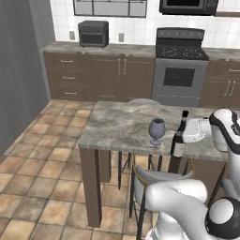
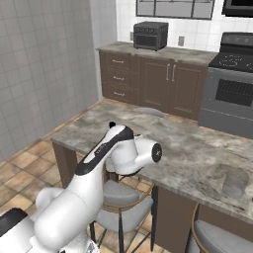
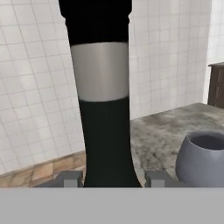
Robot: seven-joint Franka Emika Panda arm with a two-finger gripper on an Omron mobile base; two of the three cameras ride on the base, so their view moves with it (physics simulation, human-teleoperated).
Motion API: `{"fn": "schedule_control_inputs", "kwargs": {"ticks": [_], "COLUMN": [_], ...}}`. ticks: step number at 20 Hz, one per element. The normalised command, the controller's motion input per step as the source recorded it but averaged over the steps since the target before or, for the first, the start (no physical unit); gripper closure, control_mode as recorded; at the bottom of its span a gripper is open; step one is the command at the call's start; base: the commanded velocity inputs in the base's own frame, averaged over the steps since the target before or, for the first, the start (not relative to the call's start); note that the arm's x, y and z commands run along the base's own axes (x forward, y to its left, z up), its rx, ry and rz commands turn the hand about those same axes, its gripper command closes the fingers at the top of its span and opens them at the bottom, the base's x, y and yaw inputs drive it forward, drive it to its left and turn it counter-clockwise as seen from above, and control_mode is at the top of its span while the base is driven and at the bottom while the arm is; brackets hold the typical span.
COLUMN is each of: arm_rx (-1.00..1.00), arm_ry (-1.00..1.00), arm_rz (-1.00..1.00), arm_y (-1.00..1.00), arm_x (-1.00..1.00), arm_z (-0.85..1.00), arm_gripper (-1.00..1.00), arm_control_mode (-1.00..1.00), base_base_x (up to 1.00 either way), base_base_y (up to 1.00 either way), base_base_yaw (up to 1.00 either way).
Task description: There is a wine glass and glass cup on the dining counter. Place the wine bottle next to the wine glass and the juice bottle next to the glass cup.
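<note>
The tall dark wine bottle (image 1: 178, 146) with its pale label stands upright near the front edge of the dining counter (image 1: 117, 126). It is just right of the stemmed grey-blue wine glass (image 1: 157, 130). My gripper (image 1: 183, 136) reaches in from the right and is shut on the bottle's body. In the hand view the wine bottle (image 3: 104, 109) rises between my fingertips (image 3: 70, 178), with the wine glass (image 3: 202, 159) to its right. The glass cup (image 2: 234, 182) stands far right on the counter. I cannot tell whether the bottle's base touches the stone. The juice bottle is out of view.
Round-backed stools (image 1: 157, 177) sit under the counter's near side. Brown cabinets (image 1: 117, 70) with a toaster oven (image 1: 93, 33) and a stove (image 1: 180, 70) line the back wall. The floor is tiled to the left.
</note>
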Motion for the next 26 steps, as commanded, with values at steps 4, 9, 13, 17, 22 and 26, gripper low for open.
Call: {"fn": "schedule_control_inputs", "kwargs": {"ticks": [4, 9, 13, 17, 22, 26], "arm_rx": [0.0, 0.0, 0.0, 0.0, 0.0, 0.0], "arm_ry": [0.0, 0.0, 0.0, 0.0, -0.04, -0.14], "arm_rz": [0.18, 0.19, 0.18, 0.08, 0.0, -0.09], "arm_y": [-0.2, -0.29, -0.27, -0.29, -0.24, -0.01], "arm_x": [0.22, 0.2, 0.23, 0.22, 0.15, 0.14], "arm_z": [0.01, 0.03, 0.03, 0.01, -0.01, -0.11], "arm_gripper": [1.0, 1.0, 1.0, 1.0, 1.0, 1.0], "arm_control_mode": [-1.0, -1.0, -1.0, -1.0, -1.0, -1.0], "base_base_x": [0.0, 0.0, 0.0, 0.0, 0.0, 0.0], "base_base_y": [0.0, 0.0, 0.0, 0.0, 0.0, 0.0], "base_base_yaw": [0.0, 0.0, 0.0, 0.0, 0.0, 0.0]}}
